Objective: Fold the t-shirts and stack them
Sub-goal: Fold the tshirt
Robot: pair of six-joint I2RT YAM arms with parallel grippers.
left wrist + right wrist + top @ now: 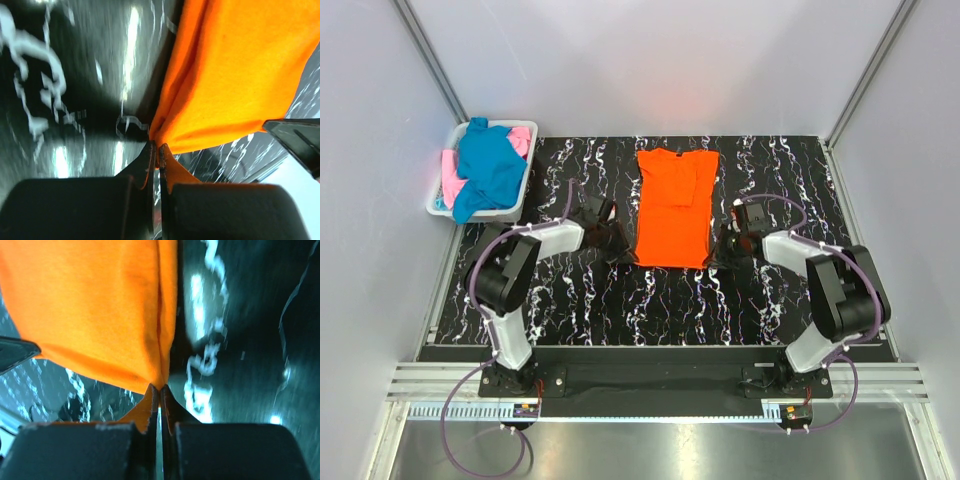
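Surface: black tabletop with white marble veining [620,310], pale walls on three sides.

Bright orange short-sleeved cloth t-shirt [675,205] lies flat at the middle of the table, collar at the far end. Both sleeves are folded inward, so it reads as a narrow upright rectangle.

Left gripper [622,250] is at the shirt's near-left corner. Left wrist view: jaws pressed together on a pinch of orange hem, with the cloth drawn to a point at the tips.

Right gripper [722,248] is at the near-right corner. Right wrist view: same, jaws closed tight on the orange edge.

White plastic basket [438,200] stands at the far-left corner of the table, well apart from the orange shirt. In it, a crumpled teal-blue t-shirt [490,170] lies on top of a pink t-shirt [522,137], and pink shows at both the left and far-right sides.
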